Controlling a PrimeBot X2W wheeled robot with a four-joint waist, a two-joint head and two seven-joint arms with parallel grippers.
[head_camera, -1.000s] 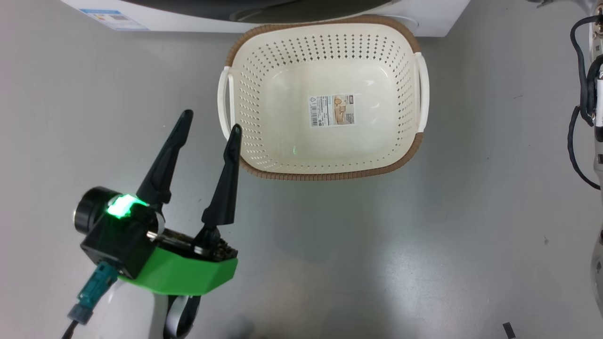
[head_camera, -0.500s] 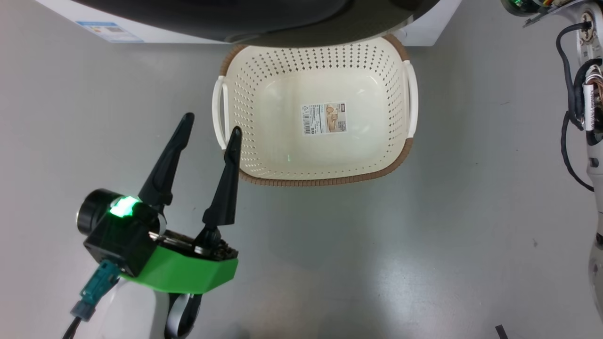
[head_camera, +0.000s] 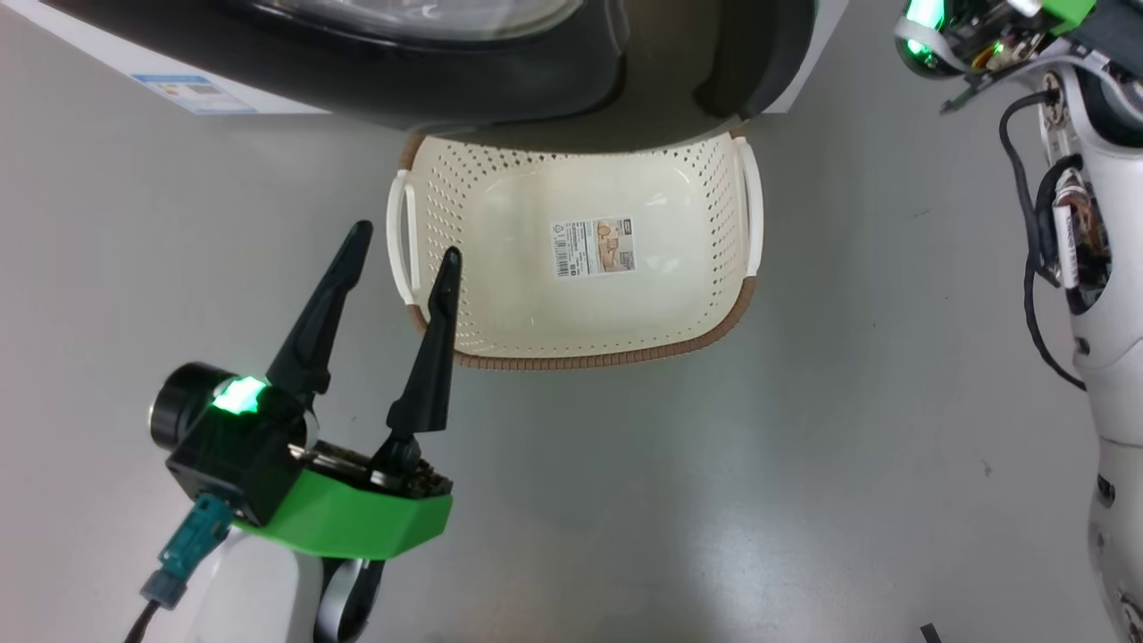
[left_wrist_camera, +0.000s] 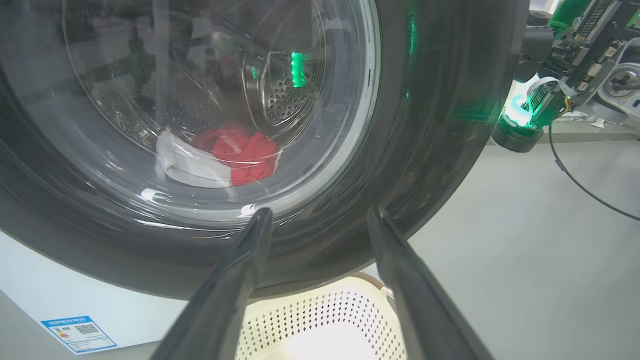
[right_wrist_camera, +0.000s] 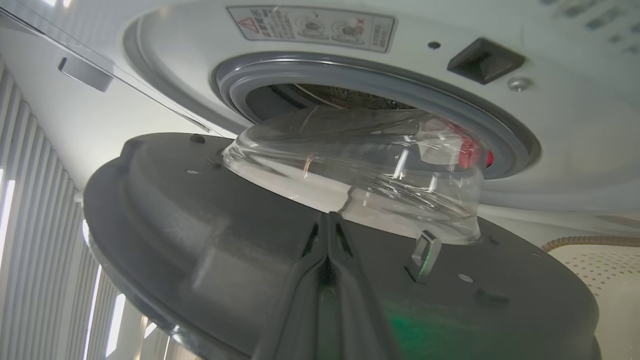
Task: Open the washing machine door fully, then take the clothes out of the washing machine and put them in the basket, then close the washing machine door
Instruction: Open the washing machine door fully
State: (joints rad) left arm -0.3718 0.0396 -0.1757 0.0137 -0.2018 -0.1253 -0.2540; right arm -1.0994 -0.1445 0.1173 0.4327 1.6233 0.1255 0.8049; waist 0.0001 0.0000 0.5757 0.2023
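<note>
The washing machine door (head_camera: pixel 500 85) stands partly open, its black rim hanging over the far edge of the basket (head_camera: pixel 616 357). Seen from inside, its glass bowl (right_wrist_camera: pixel 360 165) bulges toward the grey gasket (right_wrist_camera: pixel 505 135) of the washing machine (right_wrist_camera: pixel 575 125). Red and white clothes (left_wrist_camera: pixel 240 152) lie in the drum, seen through the glass. My right gripper (right_wrist_camera: pixel 330 220) is shut, with its fingers pressed against the door's inner face beside the latch (right_wrist_camera: pixel 424 250). My left gripper (head_camera: pixel 404 243) hovers open just left of the cream basket, holding nothing.
Grey floor surrounds the basket, with free room in front and to the right. My right arm (head_camera: pixel 1089 268), with its cables, runs along the right edge. A blue label (head_camera: pixel 192 92) marks the machine's lower front.
The head camera's view has shifted over the floor. The door has swung further out over the basket, and my right arm's wrist has come into view at the top right. The left gripper has stayed put.
</note>
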